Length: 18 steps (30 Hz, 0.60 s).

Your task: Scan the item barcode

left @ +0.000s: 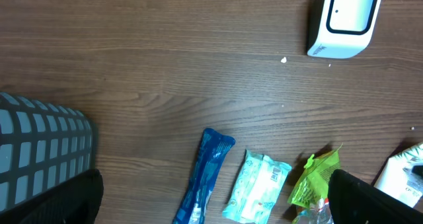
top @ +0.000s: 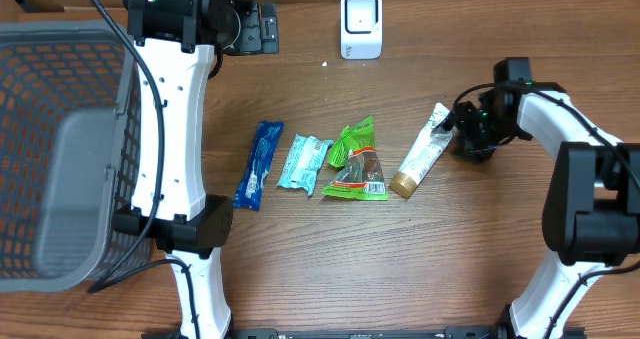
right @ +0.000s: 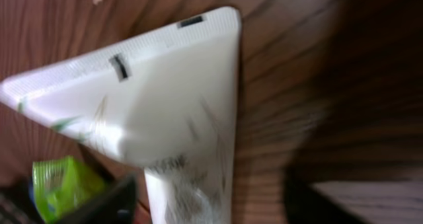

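closest to the right wrist camera, the white tube [right: 178,105]: flat crimped end uppermost, two small dark marks along the crimp, grey print and a thin green sprig on the body, all smeared by blur, no word readable. no brand name legible anywhere on it.

from overhead, lying aslant on the wood table [top: 300,269], right of centre, gold cap [top: 402,185] toward the near edge, crimped end pointing away and to the right, at the tip of the right gripper [top: 462,129]. touching or just short of it: cannot tell. one dark finger [right: 99,204] at the lower left of the close view, only dark blur on the other side; fingers apart or pinched, cannot tell.

left of the tube, a row of small packs, well apart from the gripper: a clear and red sachet [top: 358,179] with a white label strip along its near edge, print too small to read, its own green end folded over; a pale teal packet [top: 304,163] with fine dark print, unreadable; a blue stick pack [top: 258,165] with white lettering, also unreadable.

farther back, the left gripper [top: 262,27] held above the table, fingers [left: 370,197] wide apart at the two lower corners of its own view, nothing between them.

at the far edge, a white scanner [top: 361,24] with a dark-framed window, small grey wording low on its side, not legible. off to the left, a grey mesh basket [top: 60,149].
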Motion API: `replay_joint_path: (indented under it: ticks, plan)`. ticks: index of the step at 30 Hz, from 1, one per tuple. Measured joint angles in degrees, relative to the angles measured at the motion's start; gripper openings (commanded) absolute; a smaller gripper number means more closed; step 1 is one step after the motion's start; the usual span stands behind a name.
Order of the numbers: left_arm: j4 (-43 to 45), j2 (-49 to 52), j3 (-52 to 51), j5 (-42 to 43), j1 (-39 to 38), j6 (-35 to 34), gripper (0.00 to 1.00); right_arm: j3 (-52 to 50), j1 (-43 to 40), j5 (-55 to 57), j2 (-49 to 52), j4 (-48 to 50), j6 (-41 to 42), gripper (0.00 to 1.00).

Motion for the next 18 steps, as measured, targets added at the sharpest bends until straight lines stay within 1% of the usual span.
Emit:
replay_joint_path:
  ticks: [2, 4, 7, 8, 11, 15, 18]
  plan:
    - [0.00, 0.00, 0.00, 0.00, 0.00, 0.00, 1.00, 0.00, -0.52, 1.42, -0.94, -0.79, -2.84, 0.90]
    - [0.00, 0.00, 0.00, 0.00, 0.00, -0.02, 1.00, -0.02, -0.87, 2.36, -1.84, -1.05, -5.99, 0.91]
    - [0.00, 0.00, 0.00, 0.00, 0.00, 0.00, 1.00, 0.00, -1.16, 3.23, -3.89, -0.35, -13.49, 0.91]
    - [0.00, 0.00, 0.00, -0.02, 0.00, -0.02, 1.00, 0.00, -1.14, 3.41, -4.68, 0.74, -16.39, 0.92]
    - [0.00, 0.00, 0.00, 0.00, 0.00, -0.02, 1.00, 0.15, -0.61, 4.04, -6.16, 5.44, -24.28, 1.00]
    - [0.02, 0.00, 0.00, 0.00, 0.00, 0.00, 1.00, 0.37, 1.51, 5.51, -6.25, 13.16, -32.79, 1.00]
    - [-0.02, 0.00, 0.00, 0.00, 0.00, 0.00, 1.00, 0.37, 3.41, 5.92, -6.08, 16.31, -37.35, 0.99]
